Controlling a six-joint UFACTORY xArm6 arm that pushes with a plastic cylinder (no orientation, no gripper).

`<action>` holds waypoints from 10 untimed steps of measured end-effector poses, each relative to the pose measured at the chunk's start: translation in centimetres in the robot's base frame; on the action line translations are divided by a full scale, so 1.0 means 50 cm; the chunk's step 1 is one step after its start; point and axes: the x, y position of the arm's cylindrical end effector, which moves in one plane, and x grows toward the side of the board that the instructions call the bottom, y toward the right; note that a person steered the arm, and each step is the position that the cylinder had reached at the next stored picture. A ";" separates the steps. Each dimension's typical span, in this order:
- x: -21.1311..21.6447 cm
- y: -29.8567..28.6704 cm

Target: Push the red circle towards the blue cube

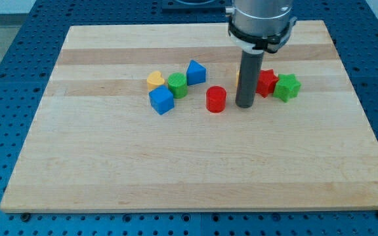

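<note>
The red circle is a short red cylinder standing near the board's middle. The blue cube lies to its left, with a gap between them. My tip rests on the board just right of the red circle, close to it but with a small gap showing. The rod rises from there to the arm's wrist at the view's top.
A yellow block, a green block and a blue triangular block cluster above the blue cube. A red star-like block and a green star-like block sit right of the rod. The wooden board has blue table around it.
</note>
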 end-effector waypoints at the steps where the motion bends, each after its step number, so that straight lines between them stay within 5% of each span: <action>1: -0.010 0.000; 10: 0.044 -0.115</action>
